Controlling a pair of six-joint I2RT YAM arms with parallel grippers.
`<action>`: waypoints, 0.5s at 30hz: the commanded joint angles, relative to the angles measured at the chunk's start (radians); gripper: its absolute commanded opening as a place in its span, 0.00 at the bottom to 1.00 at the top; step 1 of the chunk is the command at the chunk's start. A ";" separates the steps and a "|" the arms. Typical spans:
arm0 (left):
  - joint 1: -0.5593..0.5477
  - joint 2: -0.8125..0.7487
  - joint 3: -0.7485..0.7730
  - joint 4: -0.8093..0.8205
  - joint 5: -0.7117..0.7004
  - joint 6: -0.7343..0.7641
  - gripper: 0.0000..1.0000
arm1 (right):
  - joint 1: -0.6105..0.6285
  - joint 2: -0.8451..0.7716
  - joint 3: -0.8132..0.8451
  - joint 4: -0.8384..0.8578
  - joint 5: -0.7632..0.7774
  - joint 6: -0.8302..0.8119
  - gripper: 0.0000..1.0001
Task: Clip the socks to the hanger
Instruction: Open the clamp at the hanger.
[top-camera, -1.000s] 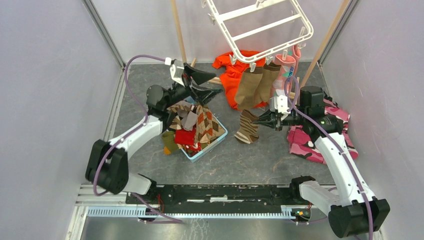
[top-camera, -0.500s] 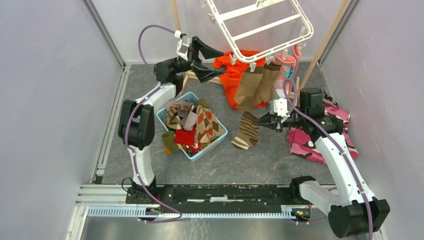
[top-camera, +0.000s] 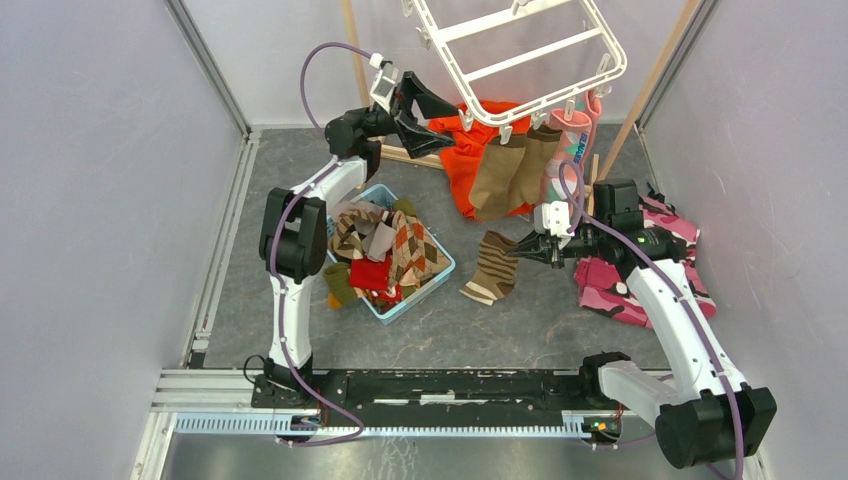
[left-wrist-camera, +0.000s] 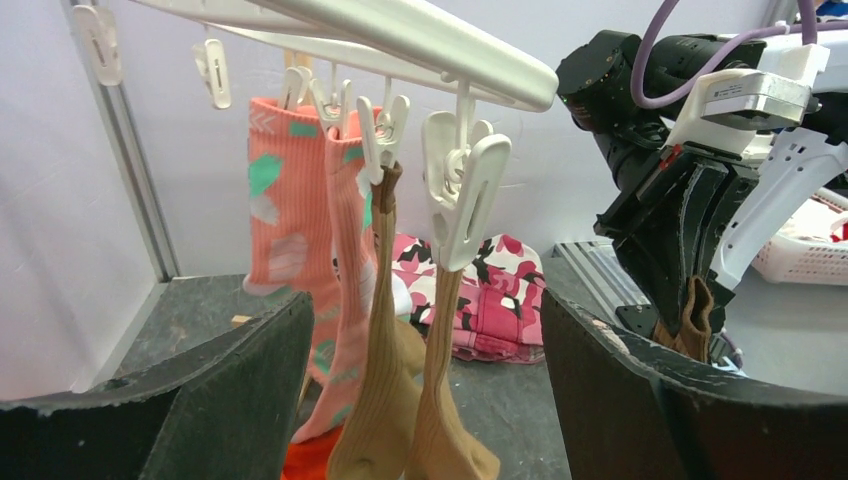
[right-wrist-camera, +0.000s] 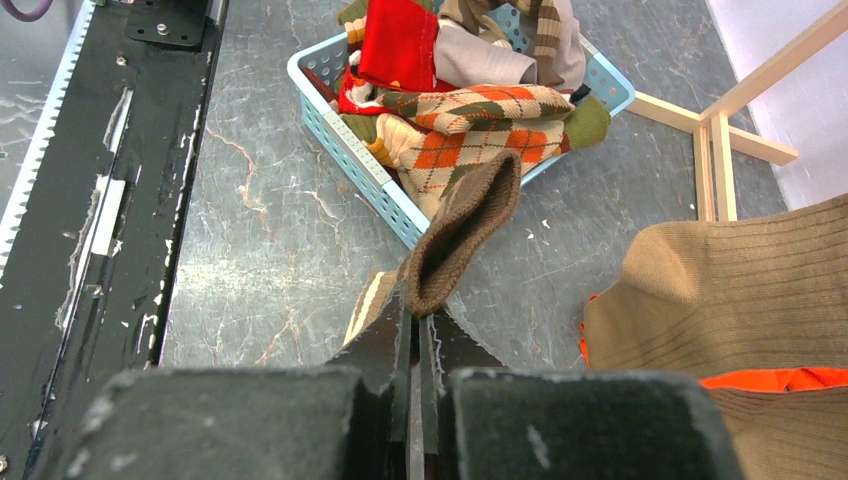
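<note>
Pinching the cuff of a brown-and-tan striped sock (top-camera: 490, 268) in the right gripper (top-camera: 527, 247), jaws pressed together on the fabric, right of centre above the grey table (top-camera: 500, 330), with the foot drooping toward the surface. Holding the left gripper (top-camera: 455, 116) aloft at the far side, jaws spread wide and grasping nothing, just left of the near-left corner of the white hanger (top-camera: 530, 58). Framing, between those spread fingers (left-wrist-camera: 200, 400) in the left wrist view, two brown socks (top-camera: 508, 170) and a pink sock (top-camera: 567, 130) dangling from clips (left-wrist-camera: 465, 195) along the hanger's near edge, at the far right. Showing more socks (top-camera: 400, 245), argyle, red and grey among them, heaped in a light-blue basket (top-camera: 420, 293) left of centre. Backing the hung pair with an orange garment (top-camera: 460, 150) on the far table, and flanking the right arm with a pink camouflage cloth (top-camera: 620, 290) at the right.
</note>
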 joint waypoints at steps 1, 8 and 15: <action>-0.033 0.019 0.060 0.249 -0.037 -0.013 0.87 | -0.003 -0.002 0.021 -0.018 -0.015 -0.030 0.00; -0.052 0.051 0.135 0.249 -0.051 -0.058 0.80 | -0.002 -0.002 0.023 -0.033 -0.015 -0.047 0.00; -0.067 0.025 0.135 0.249 -0.057 -0.067 0.77 | -0.003 -0.004 0.024 -0.042 -0.016 -0.053 0.00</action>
